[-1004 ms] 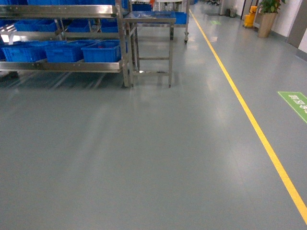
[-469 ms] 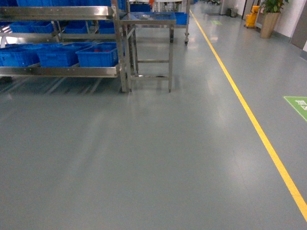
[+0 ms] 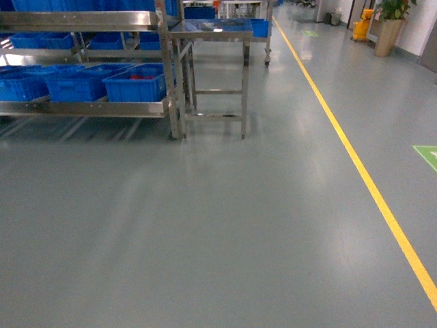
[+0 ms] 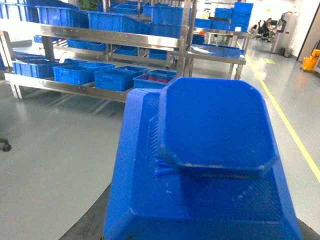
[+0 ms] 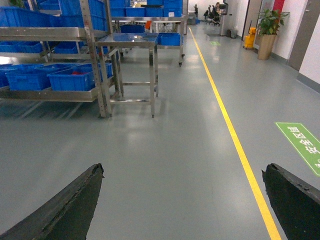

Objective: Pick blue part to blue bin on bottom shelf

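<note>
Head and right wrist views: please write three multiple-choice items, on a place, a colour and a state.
1. Where is the small table, relative to the rack? A) left of it B) right of it, close by C) behind it
2. The floor line's colour? A) red B) white C) yellow
3. The right gripper's state? A) open, empty B) shut on a bin C) shut on a cup
B: table stands by the rack's right upright. C: line looks yellow. A: fingers wide apart, only floor between.

Three blue bins line the bottom shelf; one steel table beside.
</note>
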{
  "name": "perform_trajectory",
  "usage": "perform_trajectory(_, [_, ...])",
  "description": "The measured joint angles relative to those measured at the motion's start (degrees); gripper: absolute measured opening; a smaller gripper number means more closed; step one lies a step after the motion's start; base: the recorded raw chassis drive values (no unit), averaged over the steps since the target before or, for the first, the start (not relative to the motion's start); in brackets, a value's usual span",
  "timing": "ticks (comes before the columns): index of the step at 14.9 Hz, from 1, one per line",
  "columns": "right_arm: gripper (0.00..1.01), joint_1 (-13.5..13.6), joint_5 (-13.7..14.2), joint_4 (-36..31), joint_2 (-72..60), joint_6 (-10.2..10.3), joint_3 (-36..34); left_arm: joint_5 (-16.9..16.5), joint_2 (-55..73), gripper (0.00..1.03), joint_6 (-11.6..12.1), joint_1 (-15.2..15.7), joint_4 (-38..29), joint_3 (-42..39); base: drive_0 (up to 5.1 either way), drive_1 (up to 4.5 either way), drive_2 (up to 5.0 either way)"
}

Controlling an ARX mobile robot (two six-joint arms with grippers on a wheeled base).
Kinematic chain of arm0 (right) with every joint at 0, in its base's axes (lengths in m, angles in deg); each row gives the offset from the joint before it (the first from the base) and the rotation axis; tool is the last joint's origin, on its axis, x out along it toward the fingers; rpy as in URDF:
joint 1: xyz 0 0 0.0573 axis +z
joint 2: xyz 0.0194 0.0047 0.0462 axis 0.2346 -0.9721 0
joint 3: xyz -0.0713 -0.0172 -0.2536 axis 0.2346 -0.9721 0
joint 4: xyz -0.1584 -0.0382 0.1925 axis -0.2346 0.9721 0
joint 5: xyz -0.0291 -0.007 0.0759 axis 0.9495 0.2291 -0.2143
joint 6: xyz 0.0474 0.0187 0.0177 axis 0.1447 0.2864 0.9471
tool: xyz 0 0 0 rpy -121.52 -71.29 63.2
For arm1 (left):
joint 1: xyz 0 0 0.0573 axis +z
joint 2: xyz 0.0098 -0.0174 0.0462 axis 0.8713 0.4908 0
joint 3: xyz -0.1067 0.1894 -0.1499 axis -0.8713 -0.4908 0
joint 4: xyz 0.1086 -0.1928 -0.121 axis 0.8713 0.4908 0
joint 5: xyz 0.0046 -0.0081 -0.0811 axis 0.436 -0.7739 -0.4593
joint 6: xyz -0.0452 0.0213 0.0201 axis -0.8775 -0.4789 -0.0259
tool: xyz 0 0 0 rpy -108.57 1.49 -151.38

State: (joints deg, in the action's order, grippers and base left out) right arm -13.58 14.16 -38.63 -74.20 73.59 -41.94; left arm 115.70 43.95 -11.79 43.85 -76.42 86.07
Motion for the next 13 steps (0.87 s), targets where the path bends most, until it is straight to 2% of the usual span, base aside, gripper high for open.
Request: perform_trajectory(13, [0.98, 0.00, 0.00, -0.02, 0.02, 0.00, 0.00, 0.07, 0.00, 0.44, -0.02, 0.00, 0.00, 0.00, 0.0, 4.09, -4.1])
